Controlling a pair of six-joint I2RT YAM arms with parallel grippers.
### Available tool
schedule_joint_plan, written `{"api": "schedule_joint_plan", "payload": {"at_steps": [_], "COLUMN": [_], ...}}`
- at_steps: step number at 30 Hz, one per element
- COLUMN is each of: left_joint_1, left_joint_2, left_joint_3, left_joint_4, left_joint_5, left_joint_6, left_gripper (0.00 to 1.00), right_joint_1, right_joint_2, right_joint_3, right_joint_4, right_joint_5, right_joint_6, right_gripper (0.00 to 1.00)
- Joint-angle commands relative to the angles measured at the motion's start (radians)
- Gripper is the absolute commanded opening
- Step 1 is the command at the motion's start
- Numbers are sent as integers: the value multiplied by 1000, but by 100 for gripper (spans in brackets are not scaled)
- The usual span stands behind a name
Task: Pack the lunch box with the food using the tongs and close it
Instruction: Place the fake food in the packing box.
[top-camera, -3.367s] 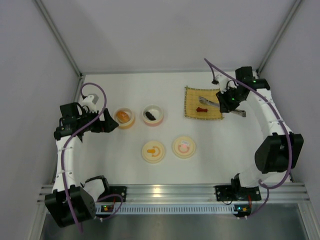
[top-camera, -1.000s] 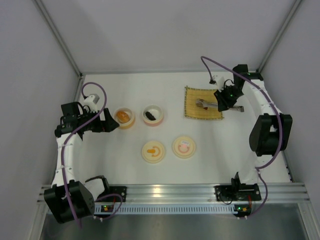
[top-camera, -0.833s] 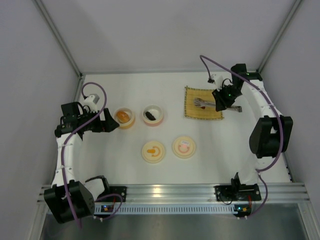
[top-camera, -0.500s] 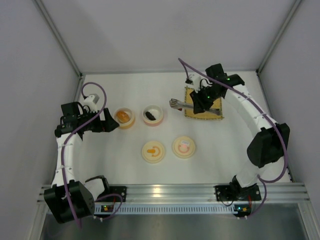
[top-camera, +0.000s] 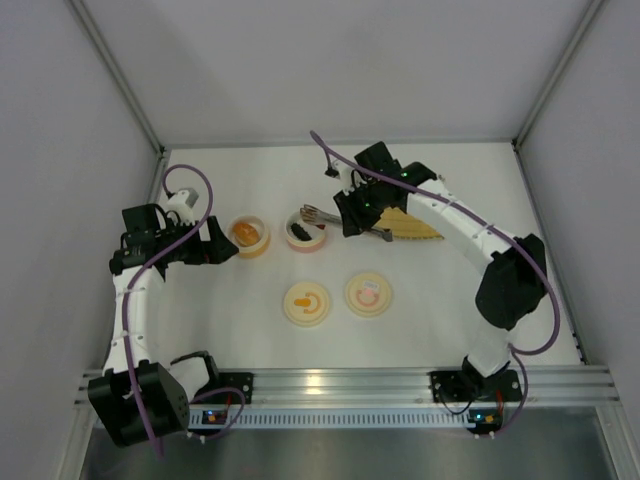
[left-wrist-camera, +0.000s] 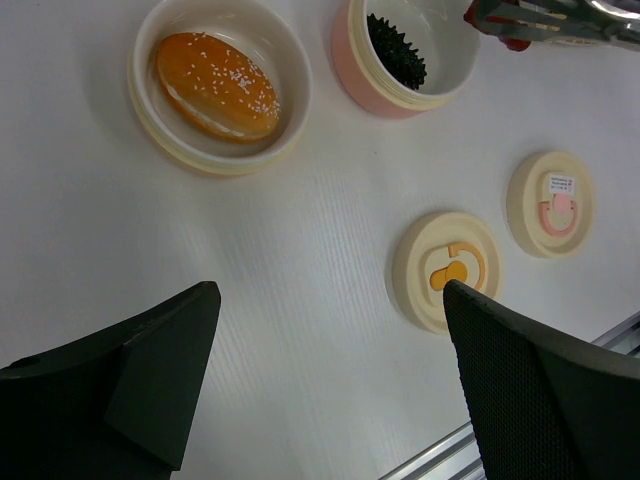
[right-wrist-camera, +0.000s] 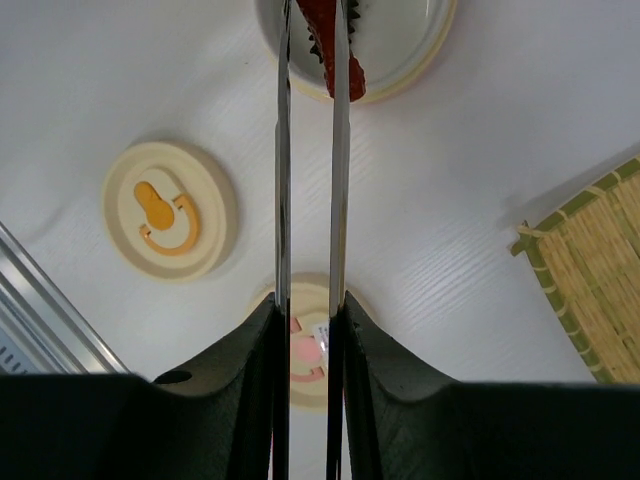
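My right gripper (top-camera: 352, 215) (right-wrist-camera: 310, 310) is shut on the silver tongs (top-camera: 325, 216) (right-wrist-camera: 283, 150). The tong tips pinch the red-brown food piece (right-wrist-camera: 340, 60) (left-wrist-camera: 505, 28) just over the lunch box's pink bowl (top-camera: 305, 245) (left-wrist-camera: 385, 95) (right-wrist-camera: 400, 85). The black food piece (left-wrist-camera: 395, 60) lies in that bowl. The orange-tan bun (top-camera: 245, 233) (left-wrist-camera: 215, 85) rests in the cream bowl (top-camera: 262, 245) (left-wrist-camera: 150, 130) to its left. My left gripper (top-camera: 222, 247) (left-wrist-camera: 330, 290) stands open and holds nothing, just left of the cream bowl.
Two round cream lids lie nearer the arm bases, one with an orange mark (top-camera: 307, 303) (left-wrist-camera: 447, 270) (right-wrist-camera: 170, 210), one with a pink mark (top-camera: 367, 294) (left-wrist-camera: 552, 203) (right-wrist-camera: 310, 350). A bamboo mat (top-camera: 415, 228) (right-wrist-camera: 600, 270) lies right of the bowls, partly under my right arm.
My right arm has swung left, carrying the tongs and the red-brown piece from the mat to over the pink bowl. The left arm has not moved.
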Motion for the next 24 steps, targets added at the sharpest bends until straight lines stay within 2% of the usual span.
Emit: {"api": "schedule_joint_plan", "payload": {"at_steps": [1,8,16,24], "left_joint_1": [7,7,7,7], "left_joint_2": [-26,-23,-21,-22], "left_joint_3": [20,8,5,2], "left_joint_4": [30,44,39,39], "left_joint_5": [-1,2,3,3], "left_joint_6": [10,10,19,24], "left_gripper": [98,98,98,98], "right_joint_1": [36,46,46,46], "right_joint_2": [46,119,196,201], "right_joint_3": [80,129,158,137], "right_joint_4": [109,137,132,124], "right_joint_5": [52,89,63,63], "right_joint_6": [63,83,106,123], "right_gripper": [0,0,0,2]}}
